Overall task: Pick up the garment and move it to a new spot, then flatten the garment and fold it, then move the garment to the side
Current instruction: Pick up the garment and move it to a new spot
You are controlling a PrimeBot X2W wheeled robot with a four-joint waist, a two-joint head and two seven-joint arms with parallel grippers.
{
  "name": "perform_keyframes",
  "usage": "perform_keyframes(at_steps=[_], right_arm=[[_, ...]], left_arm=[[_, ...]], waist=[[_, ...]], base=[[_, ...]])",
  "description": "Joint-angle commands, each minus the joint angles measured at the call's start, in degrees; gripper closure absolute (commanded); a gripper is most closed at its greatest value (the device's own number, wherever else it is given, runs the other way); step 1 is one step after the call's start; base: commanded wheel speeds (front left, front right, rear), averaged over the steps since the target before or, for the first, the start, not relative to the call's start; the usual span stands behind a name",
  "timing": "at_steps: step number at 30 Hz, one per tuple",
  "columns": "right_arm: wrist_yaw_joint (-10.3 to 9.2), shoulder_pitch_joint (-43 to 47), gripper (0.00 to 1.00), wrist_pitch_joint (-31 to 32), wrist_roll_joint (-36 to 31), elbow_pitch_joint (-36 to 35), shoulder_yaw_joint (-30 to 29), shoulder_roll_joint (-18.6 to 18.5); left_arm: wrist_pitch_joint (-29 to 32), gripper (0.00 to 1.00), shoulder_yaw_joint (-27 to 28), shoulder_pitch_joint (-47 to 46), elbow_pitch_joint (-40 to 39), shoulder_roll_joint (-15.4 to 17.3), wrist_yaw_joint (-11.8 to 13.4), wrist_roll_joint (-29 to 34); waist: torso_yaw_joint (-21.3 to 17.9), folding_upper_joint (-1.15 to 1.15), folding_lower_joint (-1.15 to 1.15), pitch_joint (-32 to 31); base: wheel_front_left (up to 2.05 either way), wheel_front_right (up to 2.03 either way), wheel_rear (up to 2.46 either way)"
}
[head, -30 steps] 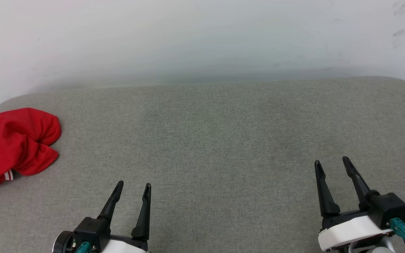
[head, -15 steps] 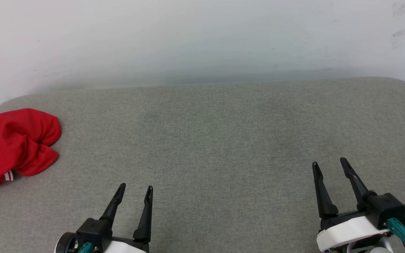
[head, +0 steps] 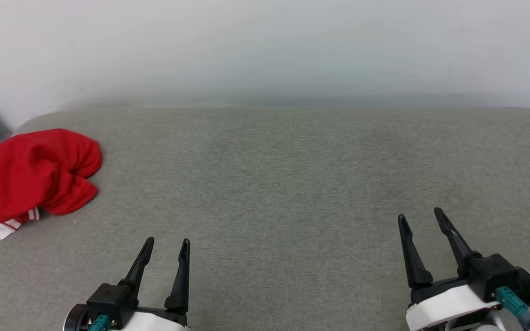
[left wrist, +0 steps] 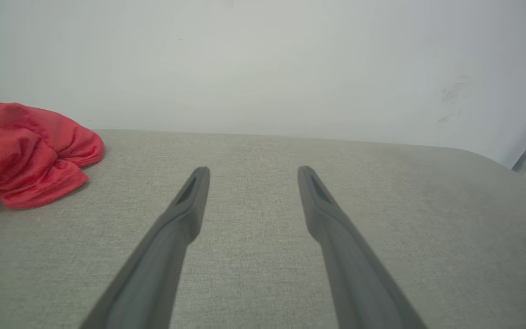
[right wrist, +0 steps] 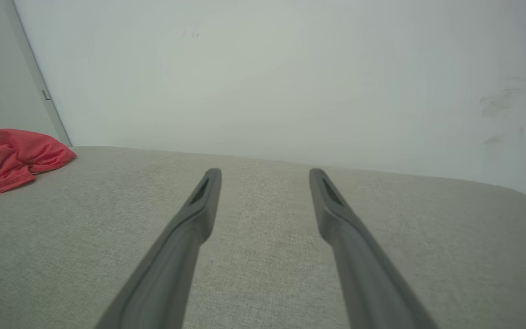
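Head view: the garment (head: 39, 174) lies crumpled in a red heap at the left end of the grey cushion (head: 269, 184), a white sleeve edge poking out. My left gripper (head: 167, 240) and right gripper (head: 420, 213) hover with fingers spread, holding nothing, well apart from it.

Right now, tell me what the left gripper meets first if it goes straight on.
Probably only bare cushion, then the wall; the left gripper has a line that looks free. The shirt lies off to its left, outside that line.
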Motion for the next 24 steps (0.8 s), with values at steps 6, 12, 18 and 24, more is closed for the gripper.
perform_keyframes(at_steps=[6,12,18,24], right_arm=[[-0.02,0.8,0.0,-0.1,-0.8,-0.5,1.2,0.1],[-0.02,0.3,0.0,-0.1,-1.0,-0.8,3.4,0.1],[-0.03,0.2,0.0,-0.1,-0.7,-0.6,4.4,0.1],[-0.03,0.4,0.0,-0.1,-0.4,-0.5,5.4,0.1]], left_arm=[[-0.3,0.0,1.1,-0.9,-0.5,0.0,-0.1,0.0],[-0.2,0.0,3.1,-1.1,-1.3,0.0,0.1,-0.1],[-0.2,0.0,3.2,-0.9,-2.1,0.0,0.1,0.5],[-0.2,0.0,2.7,-0.1,-2.3,0.0,0.1,0.7]], waist=[[5.0,0.0,0.0,0.3],[11.9,0.0,0.0,0.8],[16.7,0.0,0.0,0.8],[20.5,0.0,0.0,0.5]], base=[[0.0,0.0,0.0],[0.0,0.0,0.0],[0.0,0.0,0.0],[0.0,0.0,0.0]])
